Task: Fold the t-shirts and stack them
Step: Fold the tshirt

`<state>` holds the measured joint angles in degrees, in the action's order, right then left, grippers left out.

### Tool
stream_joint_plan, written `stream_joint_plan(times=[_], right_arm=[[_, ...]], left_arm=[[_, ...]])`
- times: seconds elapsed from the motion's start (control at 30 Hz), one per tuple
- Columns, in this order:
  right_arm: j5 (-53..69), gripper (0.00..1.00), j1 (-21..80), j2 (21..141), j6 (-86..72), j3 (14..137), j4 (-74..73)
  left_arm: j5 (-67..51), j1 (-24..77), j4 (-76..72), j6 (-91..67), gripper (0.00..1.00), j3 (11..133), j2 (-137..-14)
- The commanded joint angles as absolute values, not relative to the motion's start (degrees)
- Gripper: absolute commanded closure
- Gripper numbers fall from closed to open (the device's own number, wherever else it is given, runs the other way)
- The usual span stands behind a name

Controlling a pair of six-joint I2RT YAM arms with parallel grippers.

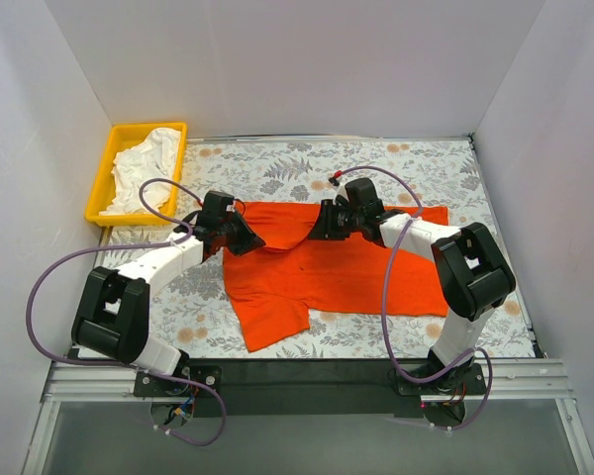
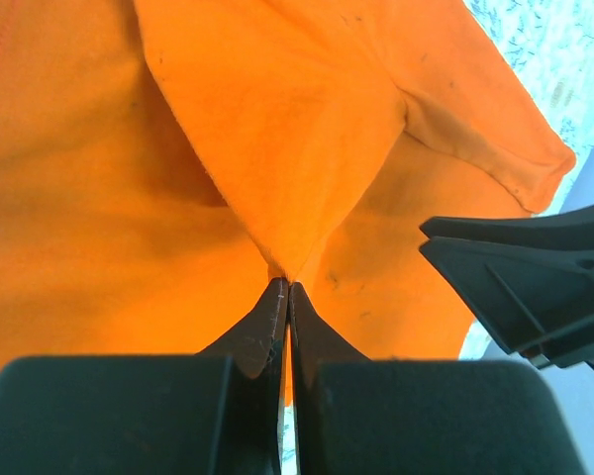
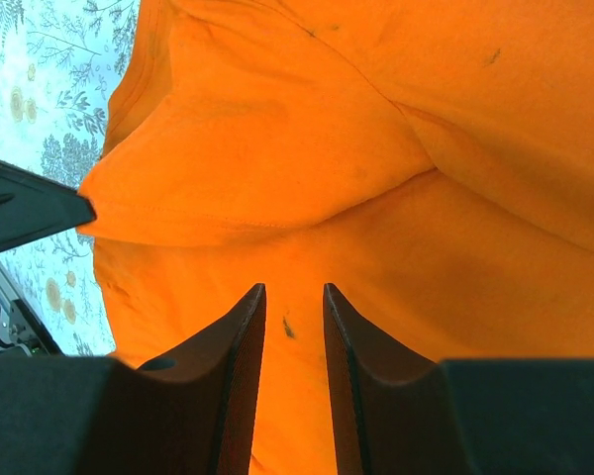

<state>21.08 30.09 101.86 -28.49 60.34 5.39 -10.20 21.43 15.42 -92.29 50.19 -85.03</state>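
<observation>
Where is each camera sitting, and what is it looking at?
Top camera: above, behind the robot, looking down on table, orange shirt, left arm, right arm.
Left wrist camera: on the left arm, facing the left gripper, shut on the shirt.
Right wrist camera: on the right arm, facing the right gripper, open over the shirt.
Shared: the orange shirt.

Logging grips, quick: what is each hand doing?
Left hand: closed on the orange shirt.
Right hand: open, over the shirt.
</observation>
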Motion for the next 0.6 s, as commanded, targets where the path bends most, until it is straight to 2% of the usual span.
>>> stream_joint_plan(times=[0.0,0.57], right_arm=[[20.65,0.69,30.32,101.78,-27.51,61.88,7.65],[19.86,0.69,30.32,101.34,-26.10,61.08,7.21]], left_arm=[[-11.77,22.15,16.17,-94.13,1.00,49.83,-81.91],[-12.31,23.29,14.50,-95.71,1.00,44.74,-82.44]])
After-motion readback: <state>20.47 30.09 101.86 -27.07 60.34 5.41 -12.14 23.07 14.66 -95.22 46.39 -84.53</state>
